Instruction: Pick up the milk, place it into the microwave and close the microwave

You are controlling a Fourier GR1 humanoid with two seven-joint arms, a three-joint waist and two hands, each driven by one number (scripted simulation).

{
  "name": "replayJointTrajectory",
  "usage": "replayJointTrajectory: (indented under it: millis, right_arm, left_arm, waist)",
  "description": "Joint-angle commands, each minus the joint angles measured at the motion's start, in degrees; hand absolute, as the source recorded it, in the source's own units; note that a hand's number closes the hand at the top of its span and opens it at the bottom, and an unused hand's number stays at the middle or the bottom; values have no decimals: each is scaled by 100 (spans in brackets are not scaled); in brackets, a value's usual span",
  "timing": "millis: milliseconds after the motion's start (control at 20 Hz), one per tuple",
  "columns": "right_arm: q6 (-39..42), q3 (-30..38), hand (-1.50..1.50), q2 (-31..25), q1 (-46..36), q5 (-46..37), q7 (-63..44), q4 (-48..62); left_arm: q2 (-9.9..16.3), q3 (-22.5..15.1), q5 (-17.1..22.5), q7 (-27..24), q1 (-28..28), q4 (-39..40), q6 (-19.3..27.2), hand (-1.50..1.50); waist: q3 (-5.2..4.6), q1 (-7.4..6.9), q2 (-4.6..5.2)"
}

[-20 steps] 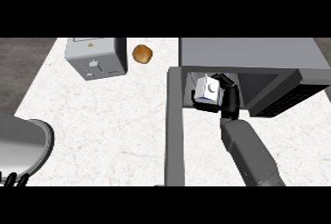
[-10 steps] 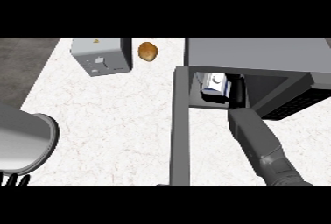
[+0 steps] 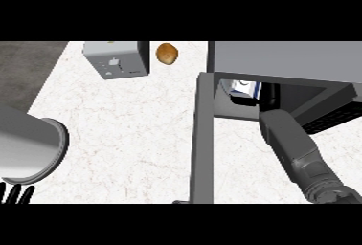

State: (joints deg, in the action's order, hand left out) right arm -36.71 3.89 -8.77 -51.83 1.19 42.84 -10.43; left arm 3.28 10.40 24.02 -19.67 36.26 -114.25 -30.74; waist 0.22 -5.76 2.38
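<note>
Head view of a white, marbled tabletop [image 3: 127, 134]. The microwave [image 3: 283, 57] stands at the upper right, its door [image 3: 201, 143] swung open and seen edge-on as a grey upright band running toward the lower edge of the view. The milk [image 3: 240, 90], a small white and blue carton, sits inside the microwave's cavity, just behind the front opening and near the door's hinge side. The right forearm enters from the lower right and reaches into the cavity; the right hand [image 3: 270, 95] shows only as a dark shape immediately to the right of the milk, touching or nearly touching it, and whether its fingers are curled round the carton or released cannot be told. The left hand [image 3: 16, 194] appears at the lower left corner as dark upright fingertips, straight and relaxed, holding nothing, below a large grey cylindrical object on the tabletop. A toaster [image 3: 117, 60] stands at the upper left of the tabletop, with a brown potato [image 3: 166, 53] just beside it, between the toaster and the microwave.
</note>
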Motion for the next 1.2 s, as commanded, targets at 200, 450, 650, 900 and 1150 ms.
replayJointTrajectory:
  millis: [200,450,650,900,1150]
  right_arm:
    - [-286,239,150,-102,-265,84,388,46]
    - [-449,437,150,-276,-357,170,702,-58]
    - [-1413,380,150,-269,-633,-27,448,157]
    - [-1814,463,150,-353,-637,-59,476,194]
    - [-1956,567,150,-273,-590,-27,513,174]
  left_arm:
    - [64,26,-6,-39,-83,165,-122,-150]
    - [60,92,1,-52,-247,203,-47,-150]
    - [103,28,-104,4,-369,319,-66,-150]
    - [-55,-141,-213,-6,-338,349,-35,-150]
    - [174,78,-104,-37,-478,575,-165,-150]
  waist:
    - [15,-145,66]
    - [14,-147,95]
    - [0,-224,116]
    - [5,-238,116]
    - [10,-280,158]
